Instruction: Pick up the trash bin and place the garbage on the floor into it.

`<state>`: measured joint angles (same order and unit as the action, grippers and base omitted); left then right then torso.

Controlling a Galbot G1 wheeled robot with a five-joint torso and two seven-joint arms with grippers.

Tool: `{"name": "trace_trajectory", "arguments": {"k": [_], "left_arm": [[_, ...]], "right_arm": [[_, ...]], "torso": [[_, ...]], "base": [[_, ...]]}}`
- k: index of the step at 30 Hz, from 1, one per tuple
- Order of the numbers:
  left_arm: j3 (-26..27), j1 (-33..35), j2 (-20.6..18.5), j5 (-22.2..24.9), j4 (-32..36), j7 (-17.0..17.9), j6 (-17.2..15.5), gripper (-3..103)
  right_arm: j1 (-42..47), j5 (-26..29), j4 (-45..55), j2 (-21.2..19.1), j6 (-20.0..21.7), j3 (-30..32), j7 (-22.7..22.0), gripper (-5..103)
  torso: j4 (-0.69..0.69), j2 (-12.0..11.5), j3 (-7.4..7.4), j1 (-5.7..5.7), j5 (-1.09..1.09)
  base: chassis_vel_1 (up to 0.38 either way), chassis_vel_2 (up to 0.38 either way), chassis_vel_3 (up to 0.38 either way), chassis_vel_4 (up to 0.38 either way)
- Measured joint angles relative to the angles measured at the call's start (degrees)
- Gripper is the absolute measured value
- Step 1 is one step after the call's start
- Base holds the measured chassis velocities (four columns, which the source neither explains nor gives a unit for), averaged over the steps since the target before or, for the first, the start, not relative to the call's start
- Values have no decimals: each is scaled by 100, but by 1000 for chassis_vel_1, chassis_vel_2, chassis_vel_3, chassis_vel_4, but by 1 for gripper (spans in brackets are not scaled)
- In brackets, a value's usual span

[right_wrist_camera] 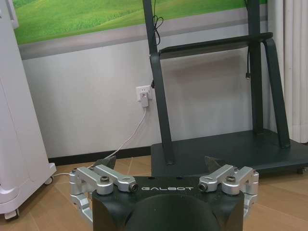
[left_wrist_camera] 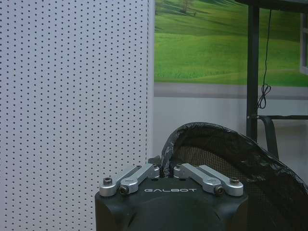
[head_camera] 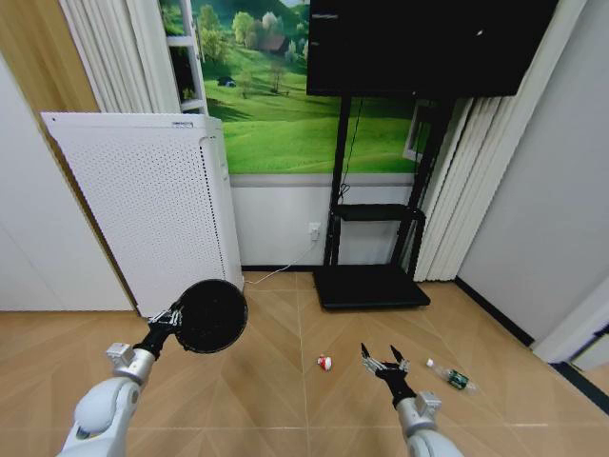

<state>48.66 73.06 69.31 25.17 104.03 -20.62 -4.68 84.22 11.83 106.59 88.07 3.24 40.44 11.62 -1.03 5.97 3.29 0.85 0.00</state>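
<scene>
Trash bin (head_camera: 211, 316), the small black wire-mesh one, is already off the floor: we have it pinched by its rim in the left claw (head_camera: 174, 318), which is pressed together on the mesh edge, and it hangs tipped so that its round outline faces us, at about seven to eight o'clock in the head view, in front of the lower corner of the tall white perforated appliance (head_camera: 152, 209). In the left wrist view the claw (left_wrist_camera: 163, 169) closes on the rim of the bin (left_wrist_camera: 226, 159), whose dark liner folds over the edge. So we judge the pick-up half done and the collecting half in hand. On the wooden floor (head_camera: 285, 400) we see a small red-and-white piece of garbage (head_camera: 325, 363) at roughly six o'clock, and a clear bottle with a green label (head_camera: 453, 378) lying on its side at about four o'clock. Our right claw (head_camera: 383, 362) hovers between the two, fingers spread and empty, a little above the floor. We think the next move calls for lowering that claw onto one piece, the red-and-white one being small and low, so the fingers must come nearly to the floor; the bin should then be turned mouth-up and brought near. Beyond stands the black TV stand (head_camera: 371, 276) at twelve o'clock.
</scene>
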Motion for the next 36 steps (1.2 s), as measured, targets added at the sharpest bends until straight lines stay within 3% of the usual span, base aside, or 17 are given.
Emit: {"name": "trace_trajectory", "arguments": {"k": [12,36], "left_arm": [[180,359,30,87,211,29,-26,7],[94,519,133,-10,347,184,-163,7]], "right_arm": [[-14,-101,56,19,190,-65,-72,100],[-16,-249,-16,-40,132,143,-30,100]], "torso": [[0,0,0,0,0],[0,1,0,0,0]], "base": [[0,0,0,0],[0,0,0,0]]}}
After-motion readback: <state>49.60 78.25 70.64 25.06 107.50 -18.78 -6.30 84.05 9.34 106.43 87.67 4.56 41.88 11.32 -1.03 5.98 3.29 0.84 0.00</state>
